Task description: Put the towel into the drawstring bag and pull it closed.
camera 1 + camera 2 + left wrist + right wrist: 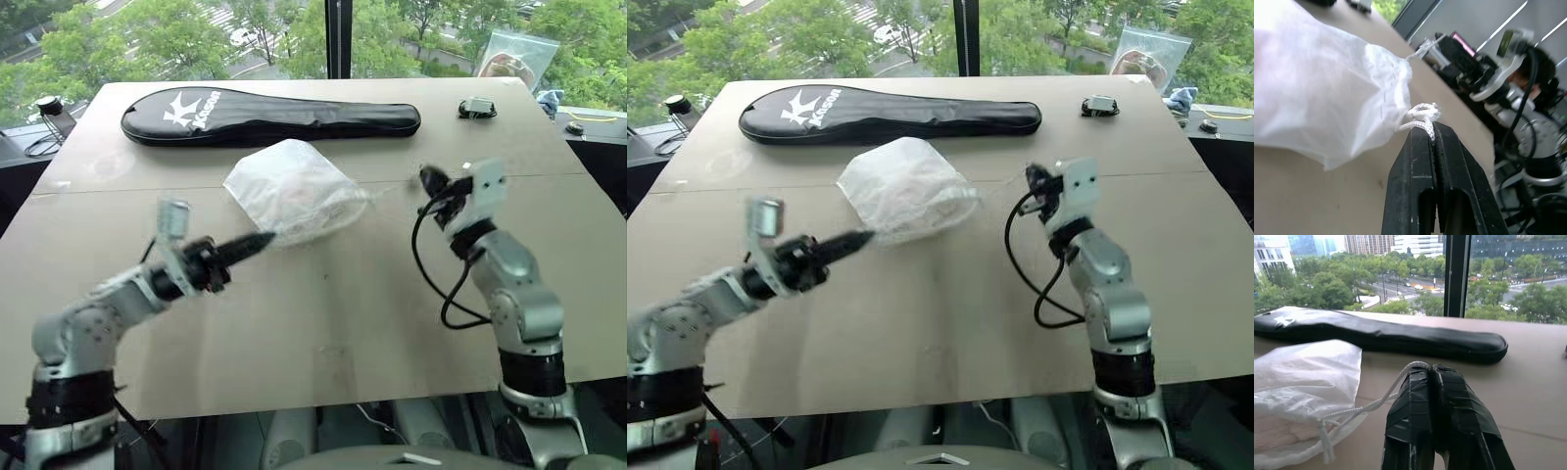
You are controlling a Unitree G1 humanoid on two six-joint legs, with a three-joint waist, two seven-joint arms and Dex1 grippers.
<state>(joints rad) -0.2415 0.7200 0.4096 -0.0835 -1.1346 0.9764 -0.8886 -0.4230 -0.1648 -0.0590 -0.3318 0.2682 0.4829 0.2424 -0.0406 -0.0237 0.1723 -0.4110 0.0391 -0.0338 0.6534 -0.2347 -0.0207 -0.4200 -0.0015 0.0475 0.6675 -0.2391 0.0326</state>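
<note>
Closest to me are the two arms reaching out over the big tan table [323,323], and both are busy with the same job: the closing pull. The drawstring bag [294,191] sits in the middle of the table between them, puffed up and just in front of the long black racket cover [269,116]; through its thin fabric, in the right wrist view, the towel [1276,433] shows already tucked inside. So the stuffing is done, by my reckoning, and what remains is cinching the mouth. The left gripper [1431,134] has its fingers pressed together on the knotted end of one white cord [1420,117], right at the gathered mouth. The right gripper [1432,374] is likewise pinched tight on the other cord [1381,399], which loops away from the bag toward it with a bit of slack left. The mouth looks gathered but not fully drawn. The next move, I'd say, calls for drawing the two hands apart, steadily, keeping both pinches firm so neither cord slips free.
</note>
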